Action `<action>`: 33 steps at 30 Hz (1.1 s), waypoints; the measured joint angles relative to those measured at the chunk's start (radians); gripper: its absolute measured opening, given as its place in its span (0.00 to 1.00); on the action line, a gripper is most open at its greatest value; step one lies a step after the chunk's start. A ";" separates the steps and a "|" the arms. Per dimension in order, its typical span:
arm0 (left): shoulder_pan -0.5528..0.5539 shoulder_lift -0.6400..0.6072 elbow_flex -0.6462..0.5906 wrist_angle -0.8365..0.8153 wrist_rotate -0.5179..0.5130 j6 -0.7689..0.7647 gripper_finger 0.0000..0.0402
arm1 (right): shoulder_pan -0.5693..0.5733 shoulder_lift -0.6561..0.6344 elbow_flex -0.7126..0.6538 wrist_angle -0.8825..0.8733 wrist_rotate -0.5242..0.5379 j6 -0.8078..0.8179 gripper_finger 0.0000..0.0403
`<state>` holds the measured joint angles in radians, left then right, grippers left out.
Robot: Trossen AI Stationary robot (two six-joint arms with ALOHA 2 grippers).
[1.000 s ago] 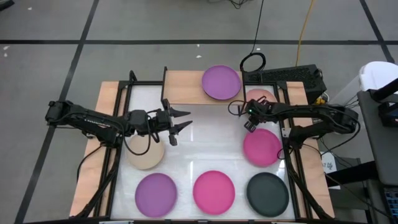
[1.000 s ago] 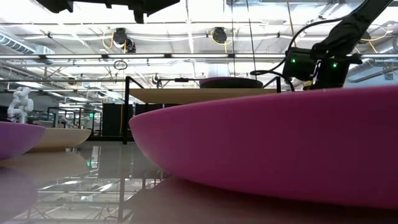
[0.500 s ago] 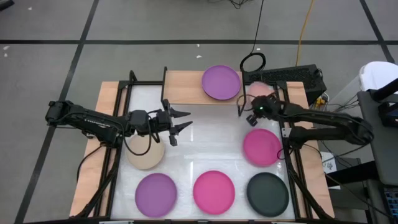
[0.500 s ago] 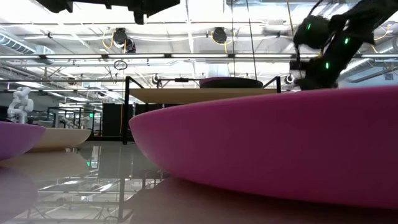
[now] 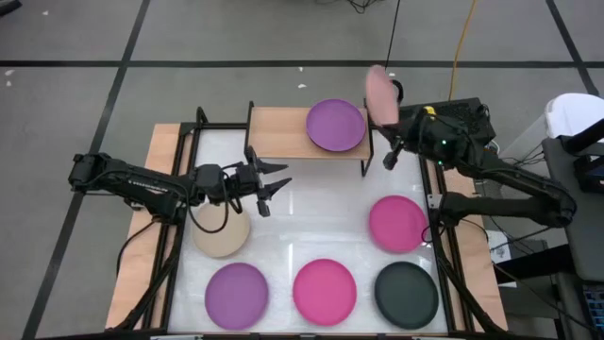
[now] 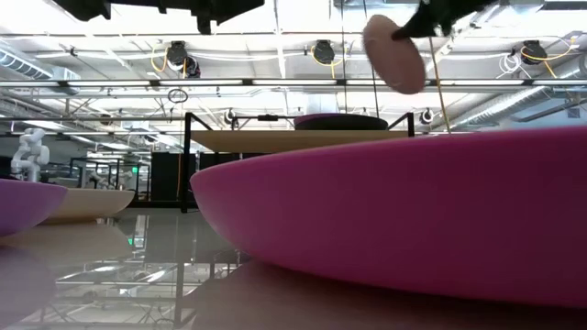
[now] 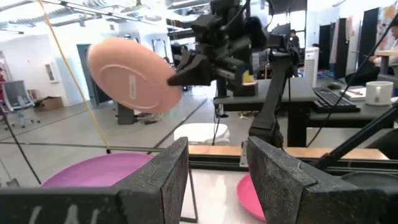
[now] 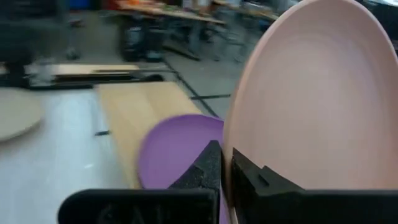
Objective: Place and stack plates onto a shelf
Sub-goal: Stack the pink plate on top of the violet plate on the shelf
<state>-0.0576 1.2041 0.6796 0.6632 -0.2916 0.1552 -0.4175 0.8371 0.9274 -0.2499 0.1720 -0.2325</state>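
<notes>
My right gripper (image 5: 396, 123) is shut on a pale pink plate (image 5: 380, 94), raised high beside the right end of the shelf (image 5: 283, 134); the low view shows that plate (image 6: 394, 53) well above the shelf (image 6: 293, 140). A purple plate (image 5: 335, 125) lies flat on the shelf's wooden top. My left gripper (image 5: 276, 184) hovers open over the table's left half, next to a beige plate (image 5: 220, 234). A purple plate (image 5: 236, 295), two magenta plates (image 5: 324, 289) (image 5: 396, 223) and a dark grey plate (image 5: 406, 293) rest flat on the table. My right gripper pinches the pale pink plate's rim (image 8: 235, 146) between its two fingers, one finger on each face. It comes from the table's right side. The plate is lifted clear and tilted steeply, nearly on edge, as the left wrist view shows (image 7: 134, 74).
A black frame rail (image 5: 436, 236) runs along the table's right side and another (image 5: 175, 227) along its left. The shelf's thin black legs (image 5: 368, 161) stand at the table's far side. A black cable loop (image 5: 392, 90) lies behind the shelf. The large magenta plate (image 6: 413, 220) fills the low view.
My right gripper has taken the pale pink plate off the table's far right part and carried it up and toward the far edge. The plate has gone from lying flat to tilted nearly on edge, lifted clear above shelf height.
</notes>
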 joint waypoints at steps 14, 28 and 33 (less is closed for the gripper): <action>0.012 0.000 0.000 -0.003 0.001 0.007 0.42 | 0.028 0.434 0.150 -0.070 -0.072 -0.259 0.00; 0.012 0.000 0.000 -0.009 0.002 -0.001 0.42 | 0.028 0.472 0.153 -0.092 -0.069 -0.262 0.25; 0.012 0.000 0.000 -0.010 0.002 -0.061 0.42 | 0.040 0.435 0.153 -0.135 -0.069 -0.252 0.37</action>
<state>-0.0453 1.2041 0.6796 0.6535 -0.2897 0.0943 -0.3774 1.2722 1.0801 -0.3844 0.1030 -0.4843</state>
